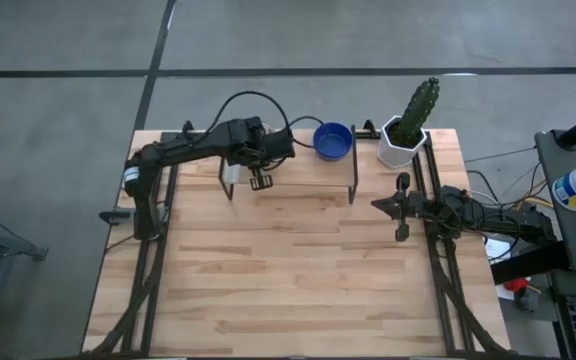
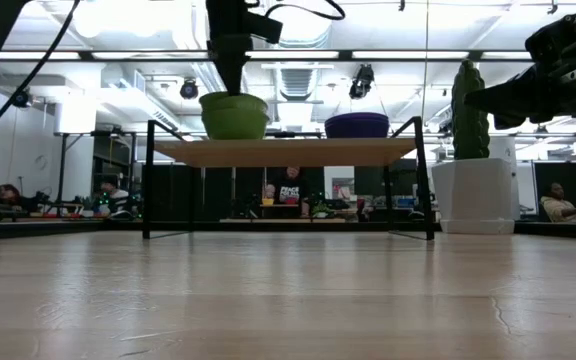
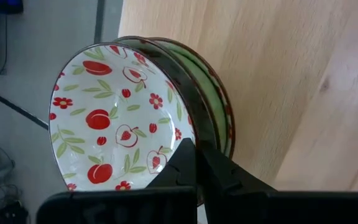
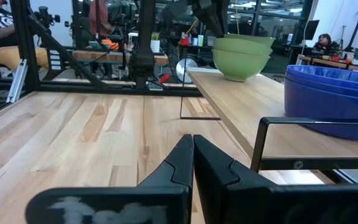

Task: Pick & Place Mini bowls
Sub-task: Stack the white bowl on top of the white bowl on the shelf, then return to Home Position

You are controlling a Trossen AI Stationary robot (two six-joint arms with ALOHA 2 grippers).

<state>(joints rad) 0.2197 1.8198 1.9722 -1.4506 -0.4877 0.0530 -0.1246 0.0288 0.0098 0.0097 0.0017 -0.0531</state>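
Wood counter [image 1: 288, 280] w/ shelf [image 1: 308, 175]: left tool [image 3: 194, 163] closed empty at patterned bowls' [image 3: 114, 115] rim, right tool [image 4: 192, 155] closed empty; next, grip and lift top bowl clear.

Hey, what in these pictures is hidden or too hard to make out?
- High view: the patterned bowls are hidden under the left arm.
- Low view: the stacks show only from the side.
- Right wrist view: the blue bowls are cut off by the edge, so no exact count.
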